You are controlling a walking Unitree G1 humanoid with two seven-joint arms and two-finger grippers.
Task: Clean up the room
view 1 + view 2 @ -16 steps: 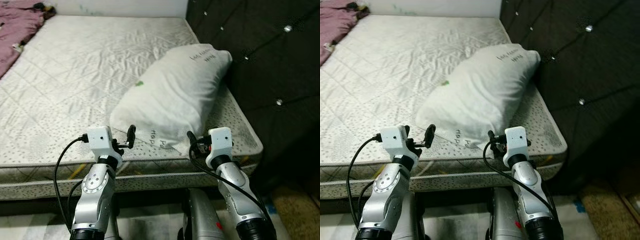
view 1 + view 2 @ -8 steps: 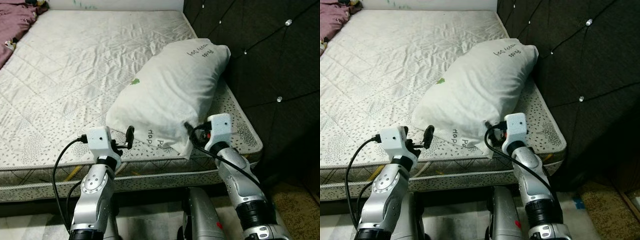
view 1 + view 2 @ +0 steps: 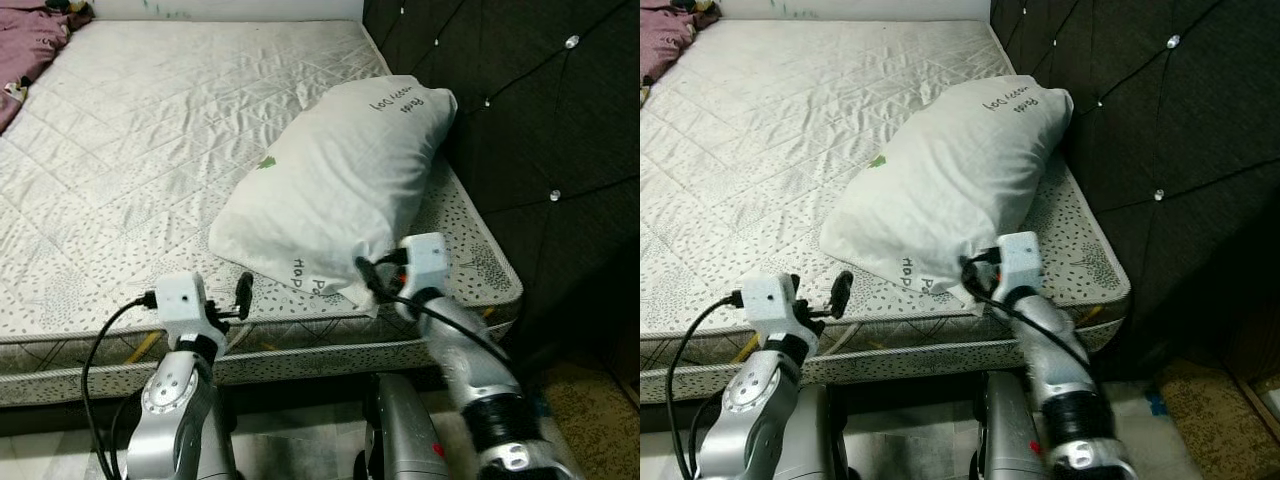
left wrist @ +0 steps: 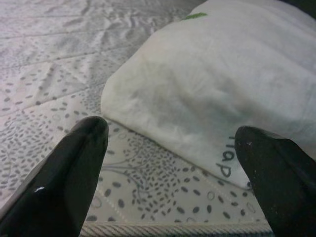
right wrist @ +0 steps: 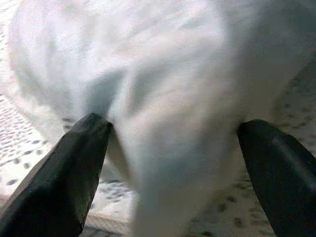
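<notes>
The white pillow (image 3: 335, 185) lies on the bed (image 3: 150, 150) by the headboard. The right gripper (image 5: 168, 163) has open fingers around its corner, ready to grab. The left gripper (image 4: 168, 163) waits open nearby.

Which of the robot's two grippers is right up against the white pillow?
The right gripper: its open fingers straddle the near corner of the pillow. The left gripper is open too, short of the pillow over the mattress edge.
</notes>
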